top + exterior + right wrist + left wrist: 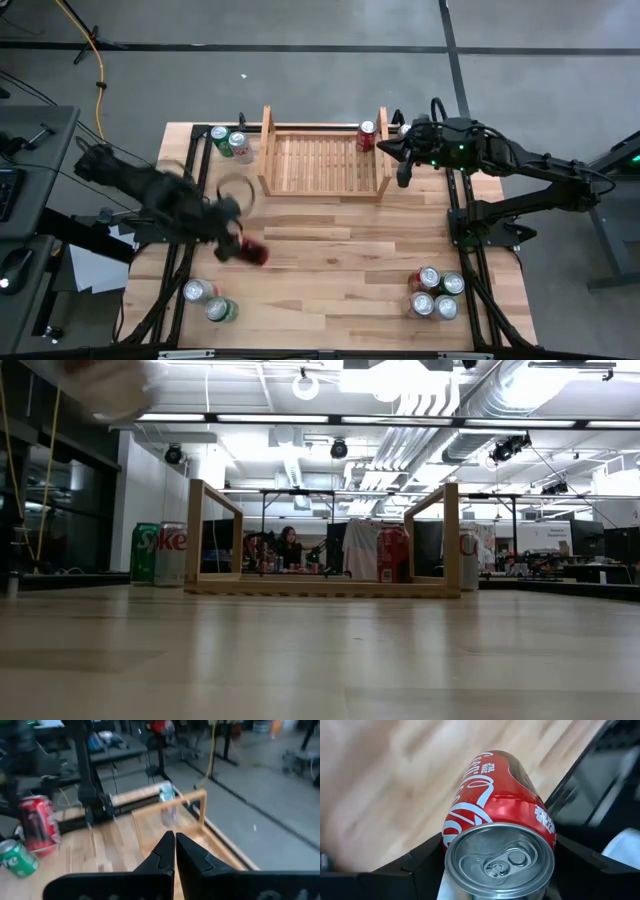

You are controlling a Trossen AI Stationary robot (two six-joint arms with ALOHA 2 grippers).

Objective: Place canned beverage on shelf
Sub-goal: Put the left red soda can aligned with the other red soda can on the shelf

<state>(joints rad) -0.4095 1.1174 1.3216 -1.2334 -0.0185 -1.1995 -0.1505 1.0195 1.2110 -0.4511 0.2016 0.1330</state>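
Note:
My left gripper (238,246) is shut on a red Coca-Cola can (256,253) over the table's left middle, in front of the shelf. The left wrist view shows the can (495,800) with its silver lid toward the camera. The shelf (325,192) is a pale wooden rack at the table's far middle. Another red can (367,136) stands upright on the shelf's slatted base at its right end, and also shows in the low view (393,555). My right gripper (396,152) is shut and empty beside the shelf's right side board; its fingers meet in the right wrist view (174,851). My left gripper pinches the red can's round wall near its lid end (470,837), one finger (422,857) on each side. The fingers lie along the can, with the lid end back between them. The can lies tilted on its side and is lifted clear of the table.
A green can (219,134) and a silver-and-red can (240,147) stand left of the shelf. Two cans (210,300) stand near the front left corner. Several cans (435,293) stand at the front right. Bare wood lies in front of the shelf.

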